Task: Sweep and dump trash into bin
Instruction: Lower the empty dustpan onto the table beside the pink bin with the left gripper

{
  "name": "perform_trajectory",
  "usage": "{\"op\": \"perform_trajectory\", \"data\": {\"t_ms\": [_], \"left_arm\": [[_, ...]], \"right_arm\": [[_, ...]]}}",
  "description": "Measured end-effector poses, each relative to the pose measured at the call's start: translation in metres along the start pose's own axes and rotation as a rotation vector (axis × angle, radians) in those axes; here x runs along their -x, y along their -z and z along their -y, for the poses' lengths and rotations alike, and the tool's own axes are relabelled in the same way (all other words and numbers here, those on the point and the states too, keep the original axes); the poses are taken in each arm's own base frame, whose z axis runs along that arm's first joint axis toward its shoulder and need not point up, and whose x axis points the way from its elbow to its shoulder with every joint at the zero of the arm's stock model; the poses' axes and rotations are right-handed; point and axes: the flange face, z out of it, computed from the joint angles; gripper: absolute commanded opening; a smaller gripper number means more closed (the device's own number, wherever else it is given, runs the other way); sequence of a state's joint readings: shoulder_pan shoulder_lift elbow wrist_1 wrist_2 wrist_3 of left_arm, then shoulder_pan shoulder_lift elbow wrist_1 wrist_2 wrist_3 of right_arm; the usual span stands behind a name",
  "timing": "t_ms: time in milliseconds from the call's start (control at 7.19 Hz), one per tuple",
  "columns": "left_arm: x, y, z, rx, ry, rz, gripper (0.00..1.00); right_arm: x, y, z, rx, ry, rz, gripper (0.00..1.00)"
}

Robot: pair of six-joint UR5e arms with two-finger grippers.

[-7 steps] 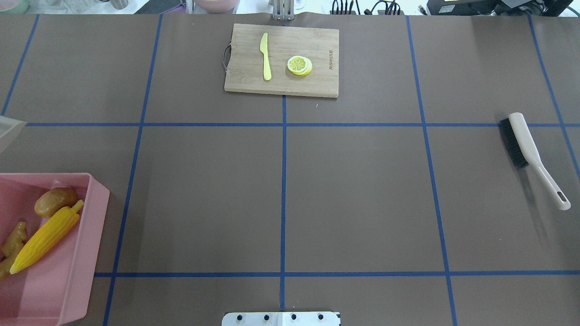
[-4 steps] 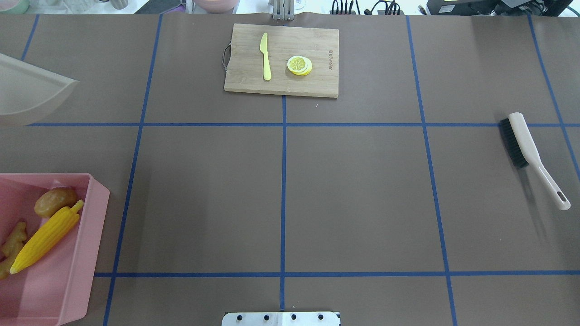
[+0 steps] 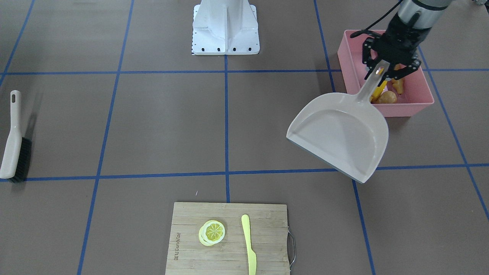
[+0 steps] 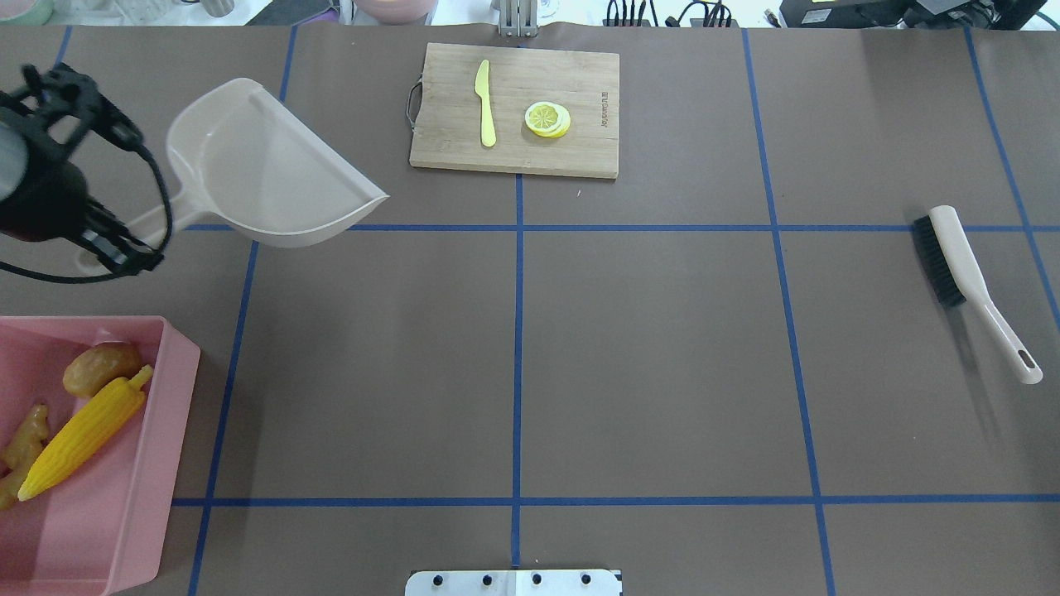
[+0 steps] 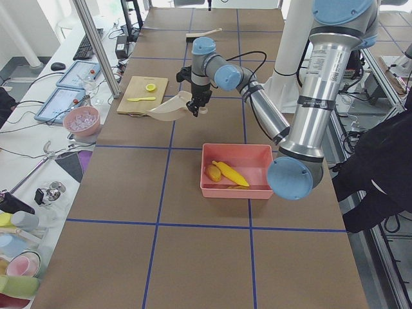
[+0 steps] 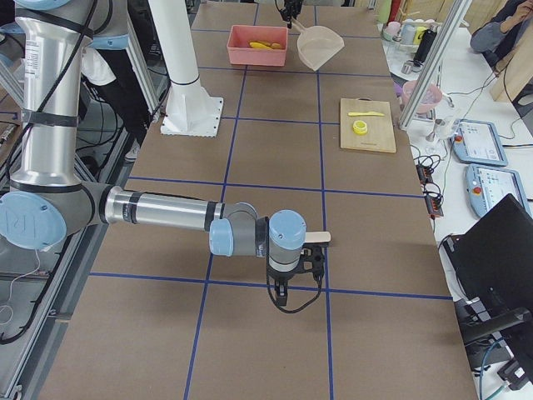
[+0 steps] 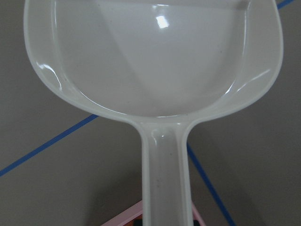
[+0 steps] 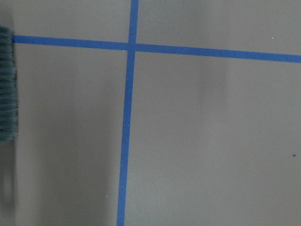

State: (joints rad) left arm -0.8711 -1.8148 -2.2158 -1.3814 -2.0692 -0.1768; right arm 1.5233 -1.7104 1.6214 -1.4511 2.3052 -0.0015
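Checking in from the remote station. My left gripper (image 3: 381, 71) is clamped tight on the handle of the beige dustpan (image 3: 340, 133), fingers pinched on either side of it. In the front-facing view that's the upper right of the frame, and the pan fans out down and to the left from there.

All the trash sits in the pink bin (image 4: 178, 389) at the lower left of the overhead shot. The corn cob (image 4: 79, 434) lies diagonally, the potato (image 4: 101, 368) is by its upper end, and the ginger root (image 4: 21, 451) is against the frame's left edge.

The right gripper (image 6: 290, 287) shows up in the right side view, low and centre, and it's spread wide open. The brush (image 4: 969, 277) lies on the table at the overhead's right edge.
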Motion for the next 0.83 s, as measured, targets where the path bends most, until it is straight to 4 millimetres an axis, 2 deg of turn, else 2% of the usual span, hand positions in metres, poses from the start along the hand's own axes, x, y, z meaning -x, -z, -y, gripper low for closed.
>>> {"op": "perform_trajectory", "data": {"t_ms": [278,417,557,835], "left_arm": [[-0.088,-0.042,0.036,-0.027,-0.165,-0.055,0.0],[-0.129,-0.064,0.048,-0.031,-0.232,-0.094,0.0],[-0.156,-0.083,0.057,-0.046,-0.279,-0.128,0.0],[-0.18,-0.105,0.067,-0.083,-0.359,-0.166,0.0]], "right_arm": [[0.0,0.0,0.0,0.0,0.0,-0.001,1.0],[0.0,0.0,0.0,0.0,0.0,-0.001,1.0],[0.0,0.0,0.0,0.0,0.0,-0.001,1.0],[0.0,0.0,0.0,0.0,0.0,-0.001,1.0]]}}
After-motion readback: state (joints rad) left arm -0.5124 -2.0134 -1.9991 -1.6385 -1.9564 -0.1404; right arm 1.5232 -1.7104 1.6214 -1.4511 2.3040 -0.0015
